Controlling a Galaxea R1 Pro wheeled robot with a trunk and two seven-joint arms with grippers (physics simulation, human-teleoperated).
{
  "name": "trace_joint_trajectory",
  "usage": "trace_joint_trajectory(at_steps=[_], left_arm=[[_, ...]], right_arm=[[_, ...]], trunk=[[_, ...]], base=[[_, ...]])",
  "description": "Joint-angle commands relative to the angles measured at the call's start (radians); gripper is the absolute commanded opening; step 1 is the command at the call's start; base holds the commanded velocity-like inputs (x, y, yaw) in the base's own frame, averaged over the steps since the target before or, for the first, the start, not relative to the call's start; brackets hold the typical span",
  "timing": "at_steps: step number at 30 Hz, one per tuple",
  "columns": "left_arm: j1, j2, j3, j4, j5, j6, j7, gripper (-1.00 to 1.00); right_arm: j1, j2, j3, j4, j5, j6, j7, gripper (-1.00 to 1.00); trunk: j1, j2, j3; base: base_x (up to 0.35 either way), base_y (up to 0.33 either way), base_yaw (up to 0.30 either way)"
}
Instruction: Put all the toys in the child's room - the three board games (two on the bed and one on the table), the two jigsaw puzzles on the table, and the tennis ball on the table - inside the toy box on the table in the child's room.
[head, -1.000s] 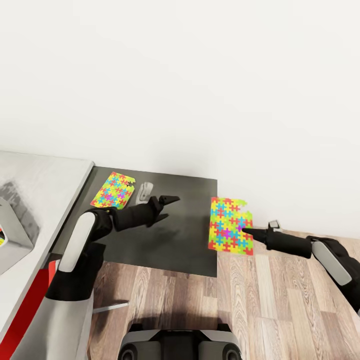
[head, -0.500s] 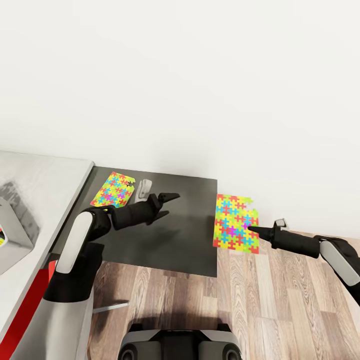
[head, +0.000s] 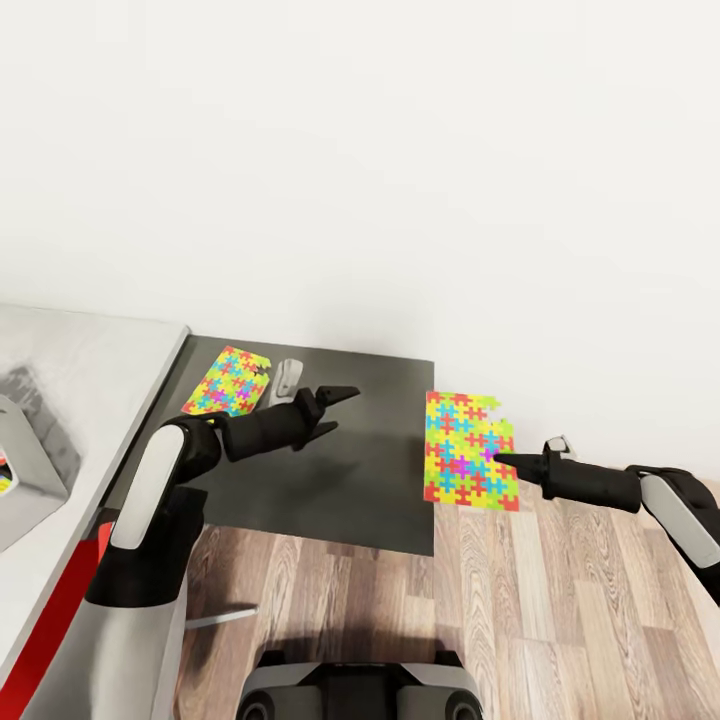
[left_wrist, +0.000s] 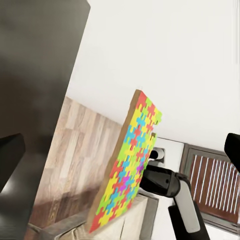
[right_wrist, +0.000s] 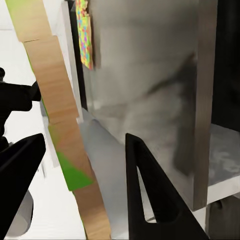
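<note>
Holding one puzzle (head: 466, 451) upright off the table's (head: 360, 480) right edge, at about three o'clock from the table's middle, the right gripper (head: 500, 460) pinches the sheet's edge between its fingers. Over the table's middle, the left gripper (head: 338, 397) hovers with fingers spread, holding nothing. Farther back, at ten o'clock, the second puzzle (head: 228, 380) lies flat on the table near the wall (head: 400, 180).

Bright even render; soft shadows; right wrist view seemingly blurred.
</note>
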Motion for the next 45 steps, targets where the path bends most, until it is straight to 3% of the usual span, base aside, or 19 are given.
trace_joint_trajectory(at_steps=[1, 10, 27, 34, 37, 42, 45], left_arm=[[-0.001, 0.000, 0.001, -0.001, 0.009, 0.002, 0.010, 1.00], [0.010, 0.000, 0.004, -0.001, 0.009, 0.002, -0.107, 1.00], [0.014, 0.002, 0.010, -0.001, 0.009, 0.007, -0.192, 1.00], [0.014, 0.017, 0.011, -0.001, 0.010, 0.013, -0.232, 1.00], [0.015, 0.028, 0.012, -0.001, 0.019, 0.015, -0.244, 1.00], [0.019, 0.063, 0.012, -0.001, 0.078, 0.015, -0.262, 1.00], [0.023, 0.072, 0.012, -0.001, 0.093, 0.014, -0.262, 1.00]], right_arm=[[-0.001, -0.001, 0.002, 0.000, 0.001, 0.003, 0.004, -1.00], [-0.002, -0.001, 0.001, -0.021, 0.004, 0.004, -0.001, -1.00], [0.000, -0.020, 0.001, -0.065, 0.004, 0.004, -0.003, -1.00], [0.001, -0.025, 0.001, -0.077, 0.002, 0.004, 0.000, -1.00], [0.001, -0.029, 0.000, -0.080, 0.001, 0.004, 0.002, -1.00], [0.004, -0.043, -0.020, -0.085, -0.001, 0.004, 0.004, -1.00], [0.007, -0.047, -0.027, -0.091, -0.002, 0.004, 0.005, -1.00]], trunk=[[0.001, -0.002, 0.000], [0.001, -0.002, 0.014], [0.001, -0.002, 0.041], [0.001, -0.002, 0.053], [0.001, -0.002, 0.058], [0.001, -0.002, 0.066], [0.001, -0.002, 0.071]], base=[[0.000, 0.000, 0.000], [0.000, 0.000, 0.000], [0.000, 0.000, 0.000], [0.000, 0.000, 0.000], [0.000, 0.000, 0.000], [0.000, 0.000, 0.000], [0.000, 0.000, 0.000]])
